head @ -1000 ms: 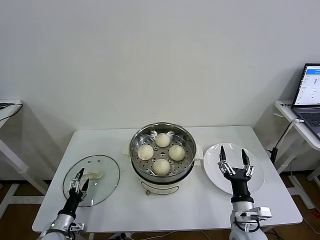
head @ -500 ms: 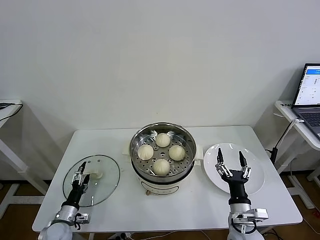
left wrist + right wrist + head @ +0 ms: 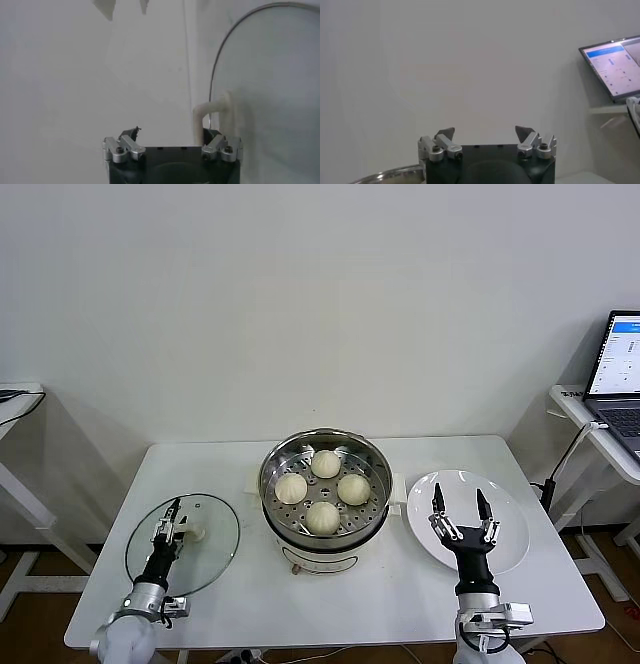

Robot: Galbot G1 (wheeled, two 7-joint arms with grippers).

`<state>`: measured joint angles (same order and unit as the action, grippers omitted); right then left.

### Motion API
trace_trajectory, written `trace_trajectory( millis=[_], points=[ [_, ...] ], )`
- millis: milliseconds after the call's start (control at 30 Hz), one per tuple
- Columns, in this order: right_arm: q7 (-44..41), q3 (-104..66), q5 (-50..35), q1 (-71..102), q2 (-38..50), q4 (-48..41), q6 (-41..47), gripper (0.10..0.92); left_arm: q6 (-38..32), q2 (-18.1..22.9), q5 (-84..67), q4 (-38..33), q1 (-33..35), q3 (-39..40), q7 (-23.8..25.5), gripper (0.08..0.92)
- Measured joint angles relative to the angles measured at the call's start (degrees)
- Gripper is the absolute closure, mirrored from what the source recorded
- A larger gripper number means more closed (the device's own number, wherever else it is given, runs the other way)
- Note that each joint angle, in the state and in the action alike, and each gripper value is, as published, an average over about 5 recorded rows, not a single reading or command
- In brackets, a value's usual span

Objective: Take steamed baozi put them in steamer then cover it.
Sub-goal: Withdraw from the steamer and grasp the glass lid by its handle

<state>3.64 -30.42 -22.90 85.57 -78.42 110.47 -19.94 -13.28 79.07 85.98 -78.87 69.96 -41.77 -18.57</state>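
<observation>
The steamer stands mid-table with several cream baozi on its perforated tray. The glass cover lies flat on the table to its left, white handle up. My left gripper hovers over the cover, open, one finger right beside the handle; the left wrist view shows the handle next to one fingertip of that gripper and the cover's rim. My right gripper is open and empty above the white plate. It also shows in its wrist view.
The empty white plate lies right of the steamer. A laptop sits on a side stand at the far right and shows in the right wrist view. The steamer's rim shows low in the right wrist view.
My left gripper has moved forward over the cover, up to its handle. My right gripper has barely moved over the plate.
</observation>
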Motion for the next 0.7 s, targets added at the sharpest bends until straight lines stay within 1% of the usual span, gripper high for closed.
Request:
trace_trajectory(
  millis=[267, 500, 600, 700],
  points=[
    [0.0, 0.6, 0.4, -0.4, -0.3, -0.8, -0.4, 0.203, 0.3, 0.3, 0.7, 0.8, -0.1, 0.1, -0.3, 0.563],
    [0.1, 0.7, 0.4, -0.7, -0.1, -1.0, -0.6, 0.203, 0.6, 0.6, 0.8, -0.6, 0.4, -0.2, -0.6, 0.762],
    [0.1, 0.8, 0.3, -0.9, -0.1, -1.1, -0.6, 0.203, 0.8, 0.5, 0.7, -2.1, 1.0, -0.5, -0.5, 0.808],
    [0.2, 0.9, 0.2, -1.1, 0.0, -1.2, -0.6, 0.203, 1.2, 0.3, 0.2, -4.2, 2.0, -0.9, -0.1, 0.811]
  ],
)
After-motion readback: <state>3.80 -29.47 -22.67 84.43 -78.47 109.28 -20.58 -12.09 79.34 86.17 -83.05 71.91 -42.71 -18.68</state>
